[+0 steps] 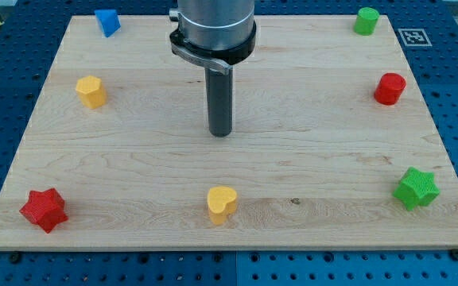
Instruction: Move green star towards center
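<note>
The green star (416, 188) lies near the board's right edge, toward the view's bottom right. My tip (221, 133) stands near the middle of the wooden board (133, 159), far to the left of the green star and a little above it in the view. It touches no block. The closest block to my tip is a yellow heart (221, 204), below it.
A red star (44, 210) lies at the bottom left. A yellow block (91, 91) lies at the left, a blue block (107, 22) at the top left. A green block (366, 21) lies at the top right, a red block (390, 88) below it.
</note>
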Available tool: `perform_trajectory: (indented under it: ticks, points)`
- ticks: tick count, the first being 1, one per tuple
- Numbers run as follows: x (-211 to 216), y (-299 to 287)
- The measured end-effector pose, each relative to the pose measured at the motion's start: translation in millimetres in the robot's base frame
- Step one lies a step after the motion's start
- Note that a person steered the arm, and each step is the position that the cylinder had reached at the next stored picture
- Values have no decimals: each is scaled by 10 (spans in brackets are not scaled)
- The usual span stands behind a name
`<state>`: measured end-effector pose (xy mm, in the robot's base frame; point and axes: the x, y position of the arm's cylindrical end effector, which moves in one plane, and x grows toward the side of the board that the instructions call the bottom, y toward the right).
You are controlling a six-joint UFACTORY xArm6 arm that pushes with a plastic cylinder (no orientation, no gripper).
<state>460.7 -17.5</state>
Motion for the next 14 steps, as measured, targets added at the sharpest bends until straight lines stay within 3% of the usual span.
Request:
perform_trajectory:
  ticks: [2, 8, 12, 14]
  points:
    - [-2, 71]
    - [526, 2868]
    - [1321, 2911]
    - [1112, 2576]
